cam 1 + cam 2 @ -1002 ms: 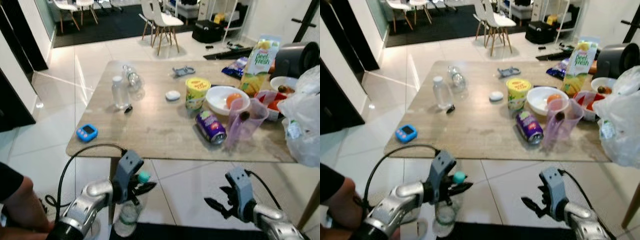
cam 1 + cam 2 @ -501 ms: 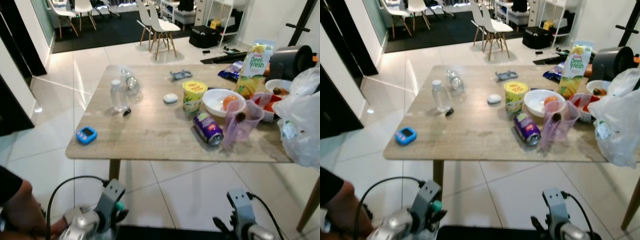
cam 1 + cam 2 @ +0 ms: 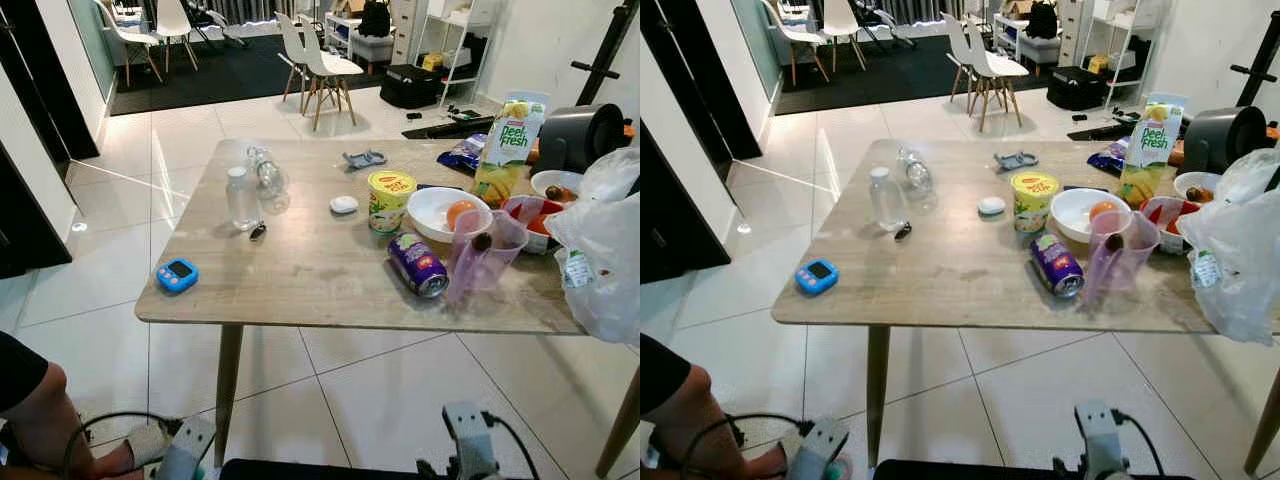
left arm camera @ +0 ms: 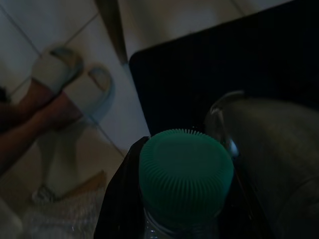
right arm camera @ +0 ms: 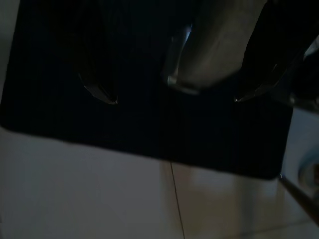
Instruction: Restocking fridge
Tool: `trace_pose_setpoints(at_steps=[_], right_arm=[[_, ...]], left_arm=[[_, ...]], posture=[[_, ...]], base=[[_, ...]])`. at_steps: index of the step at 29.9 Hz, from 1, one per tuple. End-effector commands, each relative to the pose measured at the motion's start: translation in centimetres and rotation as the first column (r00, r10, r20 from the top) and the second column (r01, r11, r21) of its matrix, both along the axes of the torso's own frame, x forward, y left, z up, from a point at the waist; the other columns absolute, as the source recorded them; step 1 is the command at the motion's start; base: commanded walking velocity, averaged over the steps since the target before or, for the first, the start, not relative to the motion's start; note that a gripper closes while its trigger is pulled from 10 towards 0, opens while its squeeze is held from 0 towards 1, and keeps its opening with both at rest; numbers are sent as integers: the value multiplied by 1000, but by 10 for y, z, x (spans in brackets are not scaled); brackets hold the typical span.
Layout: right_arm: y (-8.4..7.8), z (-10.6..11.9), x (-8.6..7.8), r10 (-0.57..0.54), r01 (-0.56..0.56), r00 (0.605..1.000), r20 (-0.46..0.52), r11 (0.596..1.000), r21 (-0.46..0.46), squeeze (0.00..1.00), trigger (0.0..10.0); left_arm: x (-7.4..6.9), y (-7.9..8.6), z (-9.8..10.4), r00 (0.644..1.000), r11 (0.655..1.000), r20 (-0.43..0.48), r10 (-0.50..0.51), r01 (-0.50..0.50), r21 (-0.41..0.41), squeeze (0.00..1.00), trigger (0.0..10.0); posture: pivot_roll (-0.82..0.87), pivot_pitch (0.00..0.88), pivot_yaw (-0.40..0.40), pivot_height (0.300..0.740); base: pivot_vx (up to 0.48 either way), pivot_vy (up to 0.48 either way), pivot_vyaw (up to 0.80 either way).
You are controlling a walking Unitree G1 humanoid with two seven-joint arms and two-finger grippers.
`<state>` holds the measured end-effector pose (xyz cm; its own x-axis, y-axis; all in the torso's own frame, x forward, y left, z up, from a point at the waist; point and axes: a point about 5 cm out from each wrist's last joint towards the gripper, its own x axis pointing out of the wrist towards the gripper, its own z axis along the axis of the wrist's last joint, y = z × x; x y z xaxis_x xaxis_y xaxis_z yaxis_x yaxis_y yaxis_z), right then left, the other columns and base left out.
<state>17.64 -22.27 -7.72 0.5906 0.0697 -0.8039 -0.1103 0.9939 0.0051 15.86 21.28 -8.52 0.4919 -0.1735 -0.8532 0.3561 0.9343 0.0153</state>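
The left gripper [image 4: 182, 209] hangs low at seven o'clock below the light wooden table [image 3: 300, 270], its black fingers clamped on the neck of a clear plastic bottle with a ribbed green cap [image 4: 185, 174], presumably carried for the fridge. The right gripper [image 5: 169, 99] hangs at five o'clock over a dark mat [image 5: 144, 134], its two fingertips spread apart and holding nothing. On the table wait more groceries: a second clear bottle [image 3: 240, 197] at eleven o'clock, a purple can lying on its side [image 3: 418, 265] at centre right, and a yellow tub [image 3: 390, 200] just behind it. A person's sandalled feet [image 4: 75, 84] stand near the left gripper.
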Motion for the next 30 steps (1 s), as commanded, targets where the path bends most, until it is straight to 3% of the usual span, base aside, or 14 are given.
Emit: trace_pose_setpoints(at_steps=[1,4,17,24,30], right_arm=[[-1,-1,-1,-11,11,1000,-4,1000,-8,0,10000],[2,-12,-21,-67,66,993,-93,998,-11,0,10000],[-4,-23,-53,-170,161,965,-199,985,-58,0,10000],[0,-25,-55,-159,149,965,-208,987,-61,0,10000],[5,-25,-51,-146,136,967,-210,989,-61,0,10000]], left_arm=[[-1,-1,-1,1000,1000,4,-3,3,8,0,10000],[-14,2,-7,997,998,-41,62,-62,20,0,10000],[-37,10,-16,973,978,-113,203,-195,73,0,10000],[-38,-1,-18,972,979,-119,203,-197,58,0,10000],[-43,0,-21,962,972,-156,222,-207,110,0,10000]], posture=[[93,7,16,740],[100,0,8,740],[102,0,-14,740],[102,0,-16,740],[100,0,-14,740]], base=[[0,0,0],[0,0,0],[0,0,0],[0,0,0],[0,0,0]])
